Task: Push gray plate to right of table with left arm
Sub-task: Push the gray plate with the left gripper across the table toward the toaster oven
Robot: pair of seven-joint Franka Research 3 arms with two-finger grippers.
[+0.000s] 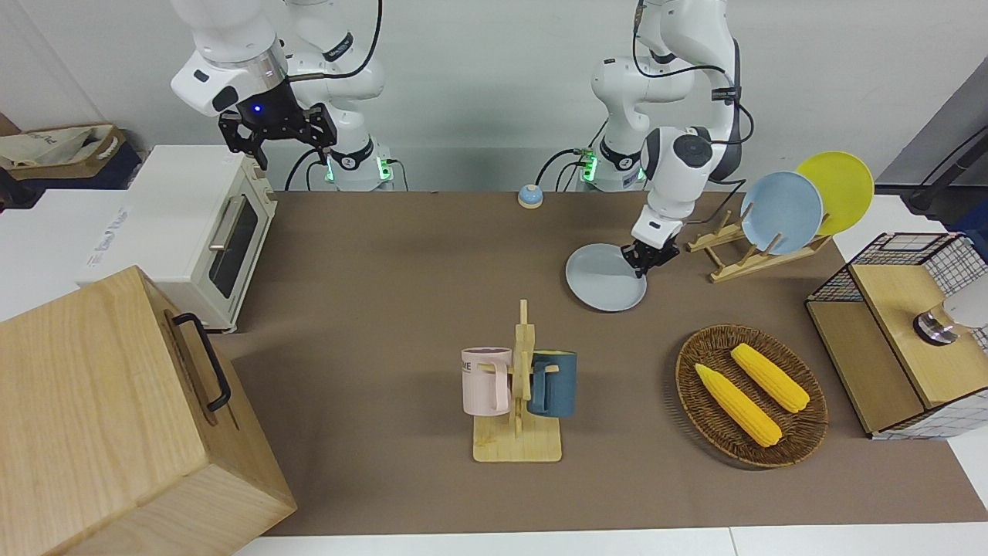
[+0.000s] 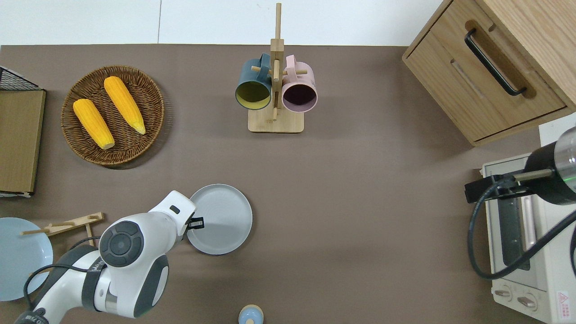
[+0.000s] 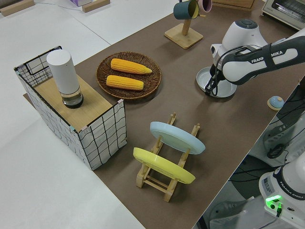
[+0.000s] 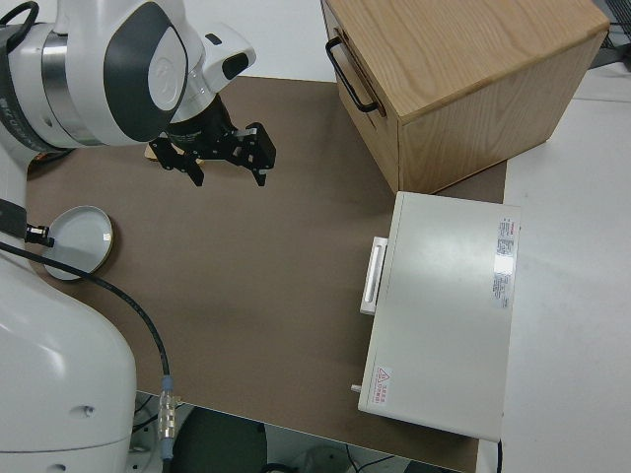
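The gray plate (image 1: 602, 279) (image 2: 222, 218) (image 3: 219, 83) lies flat on the brown table (image 1: 386, 309) (image 2: 360, 202), nearer to the robots than the mug rack and a little toward the left arm's end. My left gripper (image 1: 641, 262) (image 2: 195, 222) (image 3: 209, 88) is low at the table, touching the plate's rim on the side toward the left arm's end. The right arm is parked, its gripper (image 1: 278, 135) (image 4: 222, 158) open and empty.
A wooden dish rack (image 1: 733, 259) holds a sky-blue plate (image 1: 781, 212) and a yellow plate (image 1: 841, 189). A wicker basket (image 2: 155, 112) holds two corn cobs. A mug rack (image 2: 275, 90), a small bell (image 1: 529, 196), a toaster oven (image 1: 208, 232), a wooden drawer cabinet (image 1: 116, 417) and a wire crate (image 1: 903, 332) also stand here.
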